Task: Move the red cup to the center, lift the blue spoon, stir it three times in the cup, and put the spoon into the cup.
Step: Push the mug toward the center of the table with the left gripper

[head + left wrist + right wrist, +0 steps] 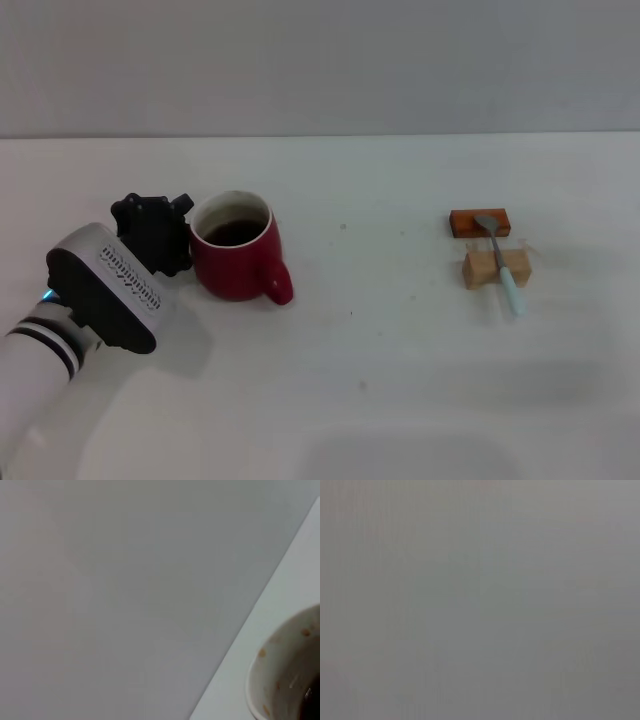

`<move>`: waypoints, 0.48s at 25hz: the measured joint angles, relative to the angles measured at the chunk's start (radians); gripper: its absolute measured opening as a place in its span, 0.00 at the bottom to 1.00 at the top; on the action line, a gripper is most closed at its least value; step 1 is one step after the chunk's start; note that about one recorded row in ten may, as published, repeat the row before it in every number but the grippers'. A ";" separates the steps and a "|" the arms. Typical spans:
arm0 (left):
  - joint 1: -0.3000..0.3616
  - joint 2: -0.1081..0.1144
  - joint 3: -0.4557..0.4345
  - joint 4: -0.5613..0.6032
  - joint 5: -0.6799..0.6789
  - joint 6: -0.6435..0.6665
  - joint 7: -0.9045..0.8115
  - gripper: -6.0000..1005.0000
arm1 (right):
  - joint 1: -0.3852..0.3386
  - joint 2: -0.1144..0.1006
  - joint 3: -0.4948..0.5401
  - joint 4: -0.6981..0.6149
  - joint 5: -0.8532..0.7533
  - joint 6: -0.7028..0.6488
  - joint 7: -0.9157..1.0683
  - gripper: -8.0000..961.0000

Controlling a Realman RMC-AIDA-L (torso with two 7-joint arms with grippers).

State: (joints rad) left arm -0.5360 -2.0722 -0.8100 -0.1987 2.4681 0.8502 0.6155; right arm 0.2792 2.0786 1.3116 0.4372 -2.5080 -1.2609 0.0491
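Observation:
The red cup (238, 262) stands on the white table (380, 380), left of the middle, with dark liquid inside and its handle toward the front right. Its white inner rim also shows in the left wrist view (280, 675). My left gripper (165, 235) is close against the cup's left side. The blue spoon (500, 262) lies at the right across two small blocks, with its metal bowl toward the back and its pale blue handle toward the front. My right gripper is out of view.
A red-brown block (462, 222) and a light wooden block (480, 270) hold the spoon up off the table. A grey wall stands behind the table's far edge. The right wrist view shows only plain grey.

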 joint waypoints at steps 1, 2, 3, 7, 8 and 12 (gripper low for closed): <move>0.002 0.000 0.004 -0.005 0.001 0.001 0.000 0.01 | 0.000 0.000 0.000 0.000 0.000 0.000 0.000 0.82; 0.005 0.000 0.010 -0.011 0.000 0.002 0.000 0.01 | 0.000 0.000 0.000 0.000 0.000 0.000 0.000 0.82; 0.010 0.000 0.018 -0.019 0.000 0.003 0.000 0.01 | 0.000 0.000 0.000 0.000 0.000 0.000 0.000 0.82; 0.018 -0.001 0.034 -0.031 0.000 0.005 0.000 0.01 | 0.003 0.000 0.000 0.000 0.000 0.000 0.000 0.82; 0.024 -0.003 0.047 -0.043 0.000 0.005 0.001 0.01 | 0.003 0.000 0.000 0.000 0.000 0.000 0.000 0.82; 0.037 -0.003 0.069 -0.067 0.000 0.006 0.004 0.01 | 0.005 -0.001 0.000 0.000 0.000 0.000 0.000 0.82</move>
State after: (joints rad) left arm -0.4985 -2.0755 -0.7414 -0.2657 2.4682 0.8557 0.6199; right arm 0.2841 2.0771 1.3116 0.4376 -2.5080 -1.2609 0.0490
